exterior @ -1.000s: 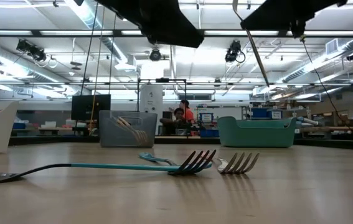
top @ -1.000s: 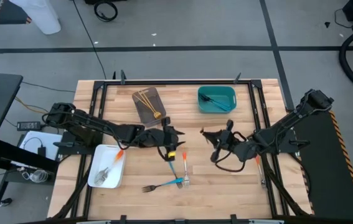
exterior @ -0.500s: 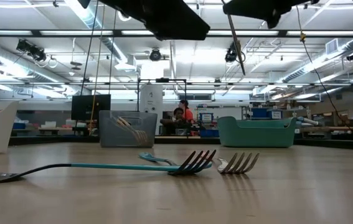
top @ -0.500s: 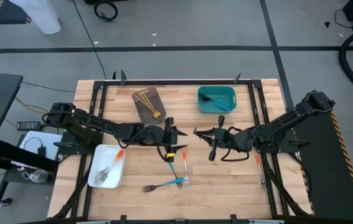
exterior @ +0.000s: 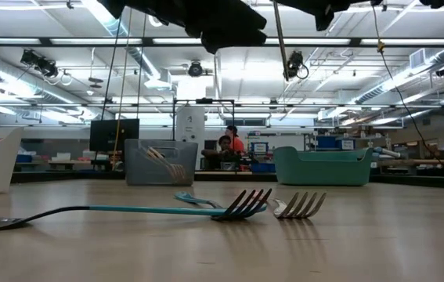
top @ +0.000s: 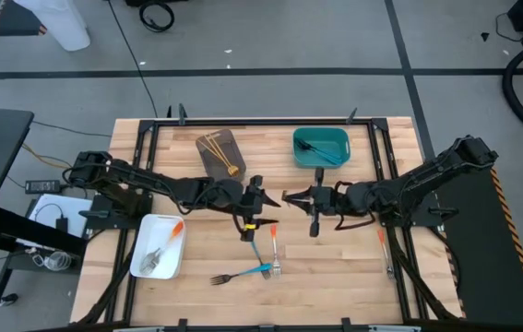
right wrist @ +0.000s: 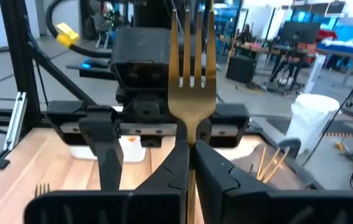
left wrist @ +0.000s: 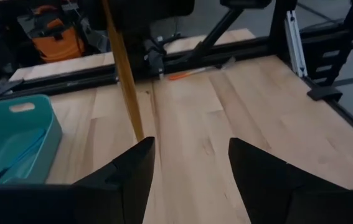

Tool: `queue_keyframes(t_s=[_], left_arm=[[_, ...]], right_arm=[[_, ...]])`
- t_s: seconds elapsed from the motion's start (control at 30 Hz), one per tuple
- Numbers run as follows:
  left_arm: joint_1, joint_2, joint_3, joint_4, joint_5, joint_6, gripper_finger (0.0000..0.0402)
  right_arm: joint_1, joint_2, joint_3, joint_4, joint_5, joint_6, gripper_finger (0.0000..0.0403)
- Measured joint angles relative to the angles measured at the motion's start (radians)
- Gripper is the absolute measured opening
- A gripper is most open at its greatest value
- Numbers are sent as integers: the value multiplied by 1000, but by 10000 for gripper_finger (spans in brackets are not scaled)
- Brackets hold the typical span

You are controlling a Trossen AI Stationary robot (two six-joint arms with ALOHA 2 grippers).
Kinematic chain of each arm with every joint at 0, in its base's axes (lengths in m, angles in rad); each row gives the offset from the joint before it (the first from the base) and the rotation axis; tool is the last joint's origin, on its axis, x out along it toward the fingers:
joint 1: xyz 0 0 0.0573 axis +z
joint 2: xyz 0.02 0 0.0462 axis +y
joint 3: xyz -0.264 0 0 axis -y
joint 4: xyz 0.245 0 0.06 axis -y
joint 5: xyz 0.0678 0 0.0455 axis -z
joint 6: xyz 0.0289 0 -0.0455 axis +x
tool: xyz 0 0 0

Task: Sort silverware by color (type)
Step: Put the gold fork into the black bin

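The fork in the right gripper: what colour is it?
All gold, tines through handle. The fork shows best in the right wrist view, pinched in the right gripper.

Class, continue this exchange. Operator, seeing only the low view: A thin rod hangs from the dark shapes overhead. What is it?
Observer: An all-gold metal fork, clamped in the right gripper.
Operator: And the other arm?
Observer: The left gripper faces that fork with its fingers open, gripping nothing.
Operator: What is inside the teal tray?
Observer: Blue-handled forks lie in the teal plastic tray.
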Motion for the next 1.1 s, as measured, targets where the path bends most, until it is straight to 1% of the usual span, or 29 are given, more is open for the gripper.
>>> queue_keyframes(t_s=[0.07, 0.23, 0.37, 0.47, 0.53, 0.57, 0.63, 0.73, 0.9, 1.0, 1.1], left_arm=[[0, 0, 0, 22, 10, -6, 215], [0, 0, 0, 99, 105, -23, 215], [3, 0, 0, 129, 108, -23, 215], [7, 0, 0, 128, 101, -29, 215], [11, 0, 0, 127, 105, -29, 215], [10, 0, 0, 126, 124, -28, 215], [10, 0, 0, 124, 173, -26, 215], [9, -1, 1, 105, 197, -24, 215], [39, -43, 1, 6, 190, -27, 215], [52, -46, 1, 13, 129, -48, 215], [53, -28, 2, 58, 121, -49, 215]], right_arm=[[0, 0, 0, 28, -20, -26, 20], [-6, 0, 0, 84, -100, -64, 20], [-20, 0, 0, 120, -159, -59, 20], [-27, 0, 0, 119, -168, -49, 20], [-27, 0, 0, 100, -133, -39, 20], [-27, 0, 0, 83, -113, -36, 20], [-27, 0, 0, 61, -107, -31, 20], [-26, 0, 0, 50, -134, -20, 20], [-26, -5, 0, 15, -177, 42, 21], [-26, -3, 0, 5, -182, 54, 21], [-26, 3, 0, 39, -183, 29, 21]])
